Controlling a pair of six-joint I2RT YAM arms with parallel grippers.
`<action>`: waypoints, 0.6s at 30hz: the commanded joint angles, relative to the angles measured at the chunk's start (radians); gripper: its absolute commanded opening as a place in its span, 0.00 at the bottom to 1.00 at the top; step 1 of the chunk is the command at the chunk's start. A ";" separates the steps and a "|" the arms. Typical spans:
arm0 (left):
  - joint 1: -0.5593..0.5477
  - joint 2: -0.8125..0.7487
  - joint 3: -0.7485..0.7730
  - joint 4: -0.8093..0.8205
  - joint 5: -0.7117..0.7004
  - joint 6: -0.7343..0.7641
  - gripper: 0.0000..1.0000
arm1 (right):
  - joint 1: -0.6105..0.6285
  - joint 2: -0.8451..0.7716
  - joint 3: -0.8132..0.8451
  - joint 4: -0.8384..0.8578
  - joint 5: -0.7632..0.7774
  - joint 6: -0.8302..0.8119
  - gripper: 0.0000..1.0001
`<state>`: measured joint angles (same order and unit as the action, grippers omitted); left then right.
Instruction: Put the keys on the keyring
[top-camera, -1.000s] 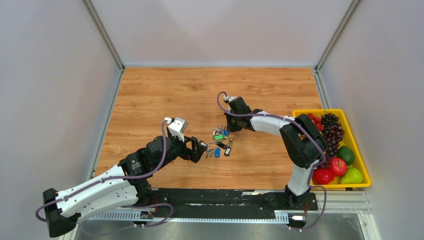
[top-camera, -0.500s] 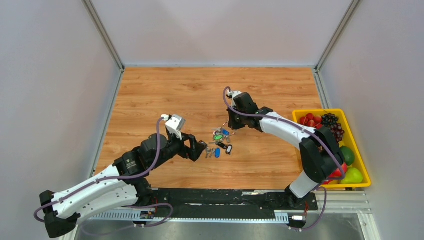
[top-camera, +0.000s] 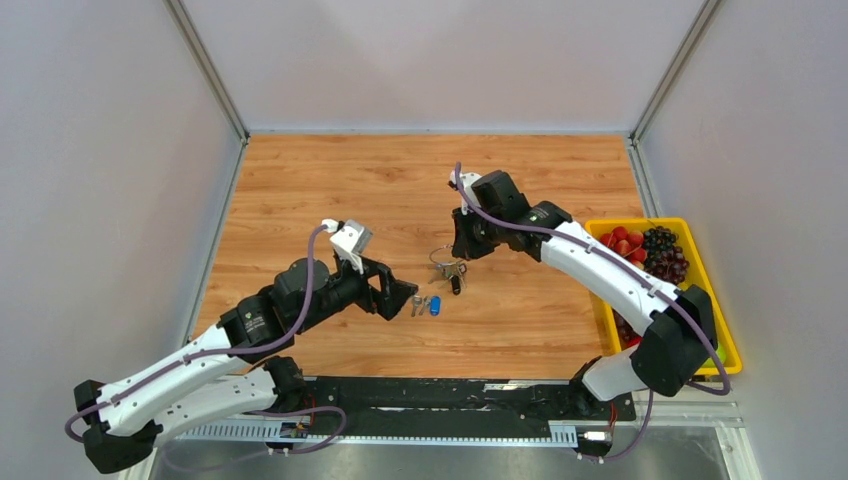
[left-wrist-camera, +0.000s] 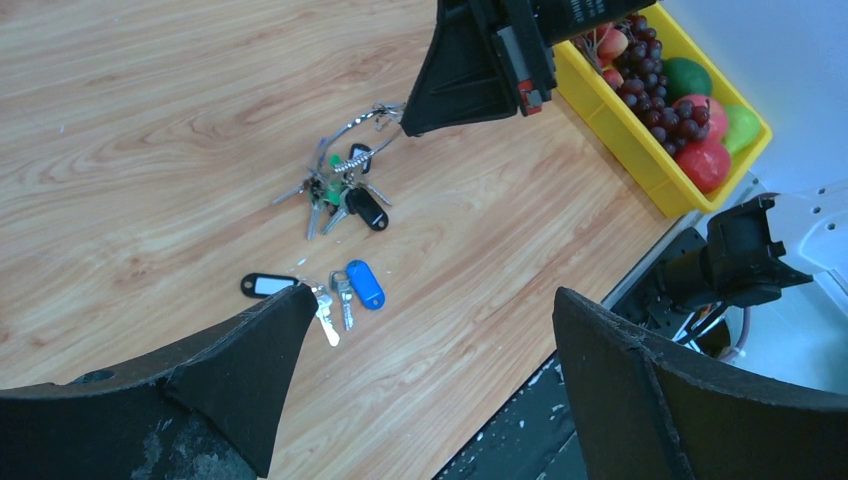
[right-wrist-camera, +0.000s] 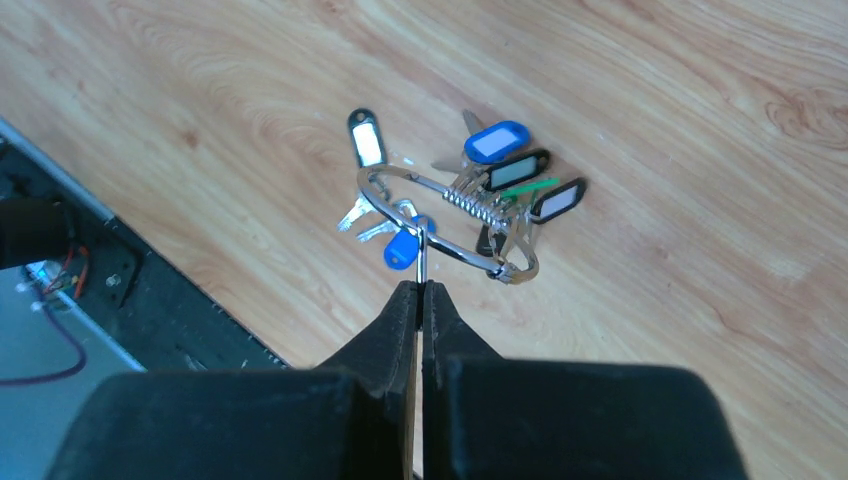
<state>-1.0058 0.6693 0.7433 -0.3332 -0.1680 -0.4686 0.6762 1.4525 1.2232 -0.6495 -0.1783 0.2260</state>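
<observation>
Top external: right gripper (top-camera: 462, 248) pinching the keyring (top-camera: 446, 256); left gripper (top-camera: 410, 297) spread, beside loose keys (top-camera: 427, 305) on the table (top-camera: 300, 200).
Left wrist: strung keys (left-wrist-camera: 345, 195) bunched under the tilted ring.
Right wrist: we note a thin-wire pinch; we judge a steady ring eases threading.

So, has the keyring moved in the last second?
Yes. The keyring, held by the right pincer, pulled away from the loose blue-tagged key, up off the table.
</observation>
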 joint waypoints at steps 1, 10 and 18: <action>-0.001 0.040 0.067 -0.002 0.071 0.044 1.00 | 0.021 -0.057 0.149 -0.173 -0.047 0.005 0.00; -0.001 0.077 0.046 0.120 0.183 0.101 1.00 | 0.040 -0.061 0.297 -0.399 -0.134 0.025 0.00; -0.001 -0.036 -0.085 0.364 0.224 0.220 1.00 | 0.064 -0.089 0.404 -0.493 -0.246 0.071 0.00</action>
<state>-1.0058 0.6815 0.7124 -0.1642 0.0124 -0.3435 0.7170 1.4143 1.5368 -1.0733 -0.3473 0.2459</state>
